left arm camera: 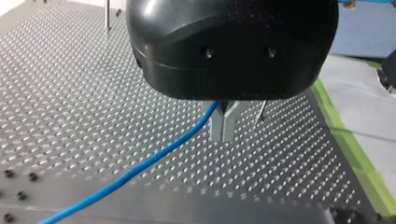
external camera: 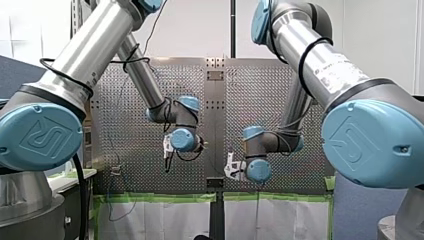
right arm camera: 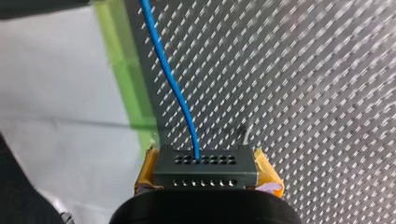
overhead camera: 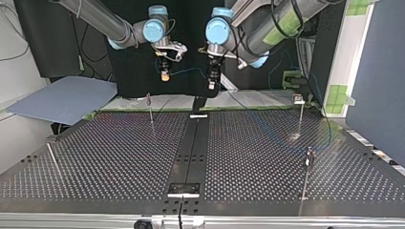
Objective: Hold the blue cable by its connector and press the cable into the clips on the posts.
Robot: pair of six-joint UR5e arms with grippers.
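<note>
- Closest to you, in the right wrist view, sits the connector (right arm camera: 205, 175), a grey block with rows of small holes. The right tool (right arm camera: 205, 164) clamps it from both sides, with the yellow pads (right arm camera: 147, 169) pressing on the block's two ends.
- You can see the cable (right arm camera: 173, 86), thin and blue, leave the upper row of holes. It runs ahead of the tool over the perforated worktop (right arm camera: 303, 93), close beside a strip of green tape (right arm camera: 125, 70).
- Turn to the left wrist view. The left tool (left arm camera: 224, 136) is narrow, and its metal fingers (left arm camera: 217, 127) meet at the tips, closed around the cable. The cable comes out of the fork at their roots and slants down across the worktop.
- From the top view you find both tools hanging above the worktop's far edge, one on either side of the middle seam. They are near each other but apart, with a short run of cable between them.
- Beyond the left tool the cable shows only faintly toward the top view's right, and you cannot tell where it ends.
- Thin posts (overhead camera: 151, 109) stand on the worktop, two at the far side and two nearer the camera, all well apart from both tools. The far one at the top view's right bears a small pale clip (overhead camera: 298, 98).
- Off the worktop, at the top view's left, lies a blue-grey sheet (overhead camera: 62, 98).
</note>
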